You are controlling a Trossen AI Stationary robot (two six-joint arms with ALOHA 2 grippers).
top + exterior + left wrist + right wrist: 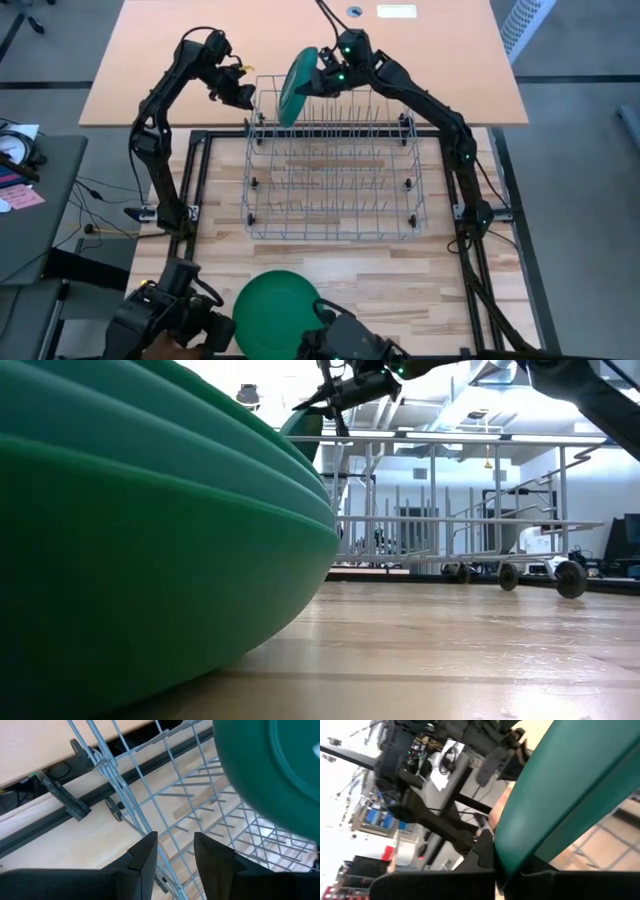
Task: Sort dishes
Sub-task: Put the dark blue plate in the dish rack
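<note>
Worktop (400,280): wire rack (330,160). Right gripper (318,78) clamped on teal plate (296,85) above rack's far edge; left gripper (243,97) parted, empty, beside it.

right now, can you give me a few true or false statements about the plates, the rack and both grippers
1. The right gripper holds a teal plate on edge over the wire rack. True.
2. The left gripper is clamped on a plate. False: its fingers are open and empty, beside the rack's far left corner.
3. A green plate lies flat on the table near the front edge. True.
4. Several plates already stand inside the rack. False: no plate is set in its slots.
5. The rack lies tipped on its side. False: it sits upright on the table.
</note>
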